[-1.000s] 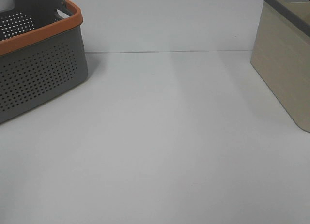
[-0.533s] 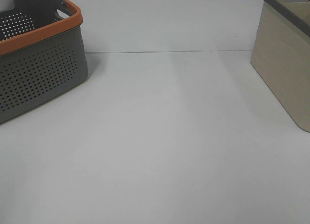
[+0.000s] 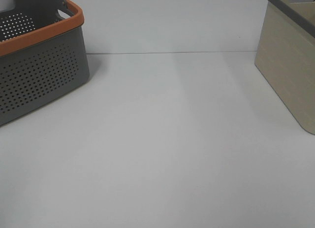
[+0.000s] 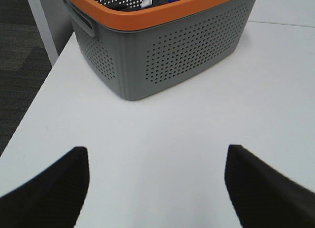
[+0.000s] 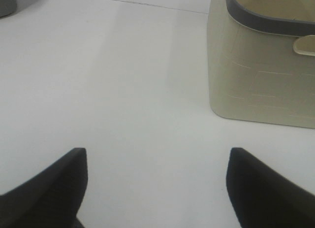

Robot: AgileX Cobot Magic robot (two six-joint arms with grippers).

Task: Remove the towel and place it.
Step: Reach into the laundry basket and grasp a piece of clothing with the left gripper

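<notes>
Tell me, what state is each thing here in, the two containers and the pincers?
grey basket: upright on the table, open-topped, something dark inside.
beige bin: upright on the table, open-topped.
left pincer: open, empty.
right pincer: open, empty.

A high camera looked down and forward across a white table [image 3: 162, 149], with a grey basket [image 3: 39, 75] at its far left edge and a beige bin [image 3: 290, 75] at its far right. The left wrist camera sat low and near, looking out between the spread fingers of the left gripper [image 4: 157, 147] at that same basket. The right wrist camera looked out past the right gripper [image 5: 157, 149] at the same bin, also close. All three views shared the table.
</notes>
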